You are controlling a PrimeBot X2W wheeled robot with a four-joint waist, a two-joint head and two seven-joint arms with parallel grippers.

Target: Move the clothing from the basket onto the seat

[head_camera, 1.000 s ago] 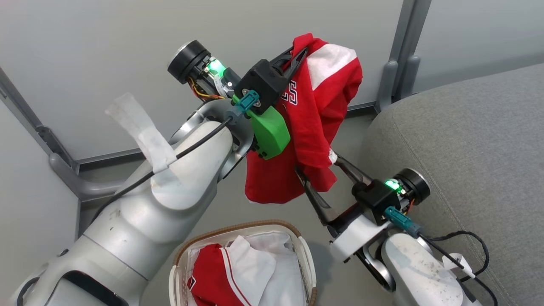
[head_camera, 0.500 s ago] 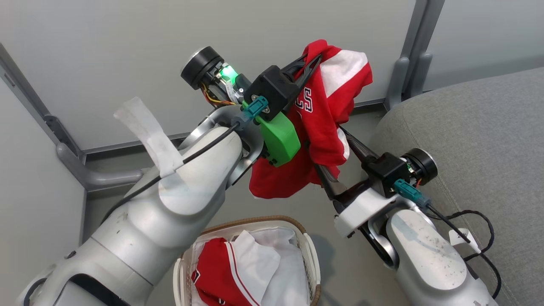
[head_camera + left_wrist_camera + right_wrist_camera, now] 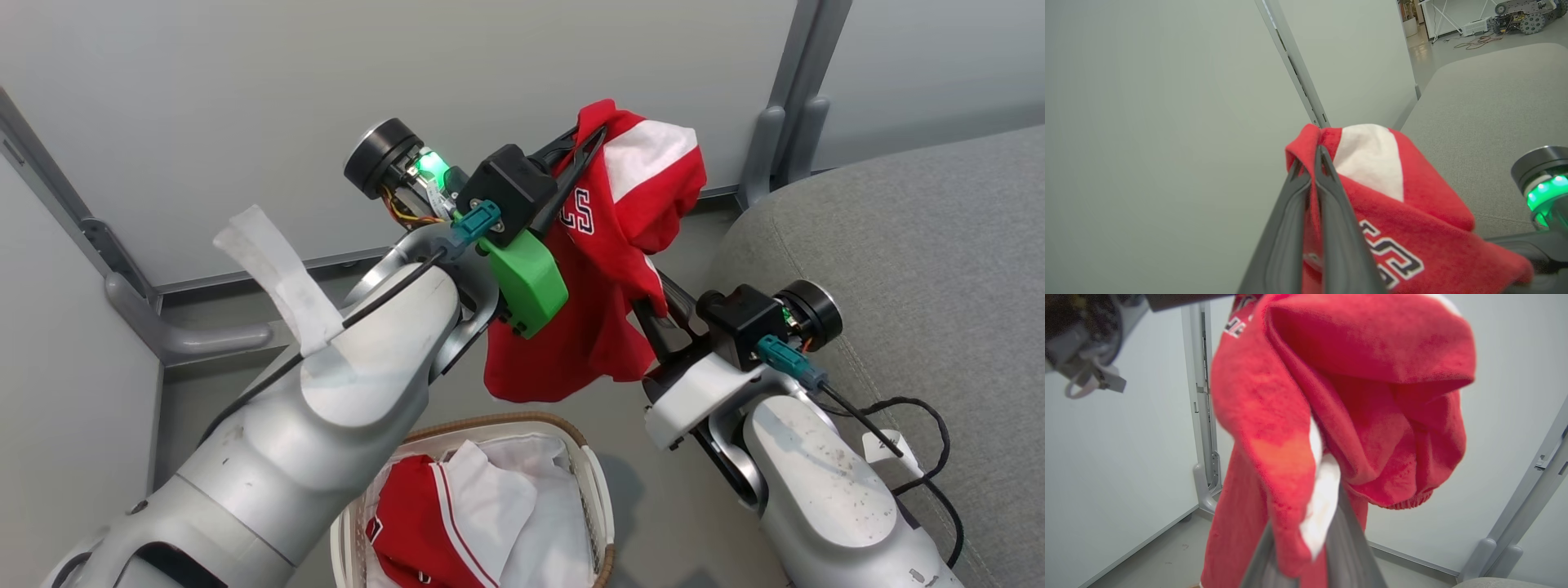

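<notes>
A red garment (image 3: pixel 608 269) with a white panel and dark, white-edged lettering hangs in the air above the floor, between basket and seat. My left gripper (image 3: pixel 600 135) is shut on its top fold; the left wrist view shows the fingertips (image 3: pixel 1316 153) pinching red cloth (image 3: pixel 1412 228). My right gripper (image 3: pixel 653 304) is shut on a lower fold of the same garment (image 3: pixel 1339 416), cloth draping over its fingers (image 3: pixel 1347 547). The basket (image 3: pixel 506 423) stands below with another red and white garment (image 3: pixel 408 523) inside. The grey seat (image 3: pixel 898 261) lies to the right.
A white liner sheet (image 3: pixel 555 506) lies in the basket beside the red garment. Pale partition walls with grey posts (image 3: pixel 788 114) stand behind. A black cable (image 3: pixel 922 457) loops from my right forearm against the seat's edge.
My right gripper went from open to shut on the garment's lower fold, having moved level toward it. The left gripper kept its hold. The camera shifted a little.
</notes>
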